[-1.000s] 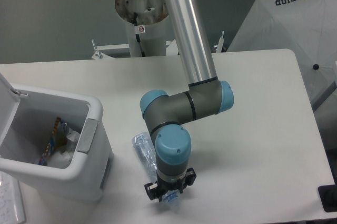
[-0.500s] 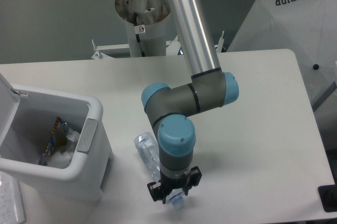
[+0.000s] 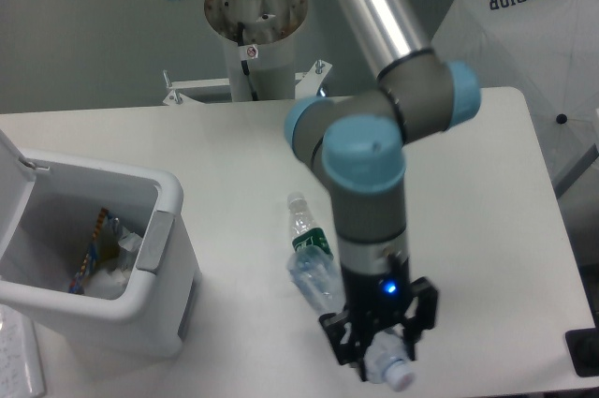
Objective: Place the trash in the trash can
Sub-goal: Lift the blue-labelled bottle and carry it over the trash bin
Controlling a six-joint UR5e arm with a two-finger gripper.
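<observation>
My gripper [image 3: 380,359] hangs above the table's front edge, shut on a clear plastic bottle [image 3: 316,287] near its neck. The bottle's white cap [image 3: 401,376] sticks out below the fingers and its body slants up to the left. Just behind it, a shorter clear bottle with a dark green label [image 3: 313,243] lies on the table, cap toward the back. The white trash can [image 3: 167,229] stands at the left with its lid [image 3: 13,171] swung open and some wrappers inside.
The robot base [image 3: 253,33] rises at the back of the white table [image 3: 487,192]. A white umbrella-like shade [image 3: 524,33] stands beyond the right edge. A black object [image 3: 582,351] sits at the front right corner, and a white slab [image 3: 19,361] at the front left.
The arm has risen and swung right with the clear bottle in its grip. This has uncovered the green-label bottle that the wrist was hiding.
</observation>
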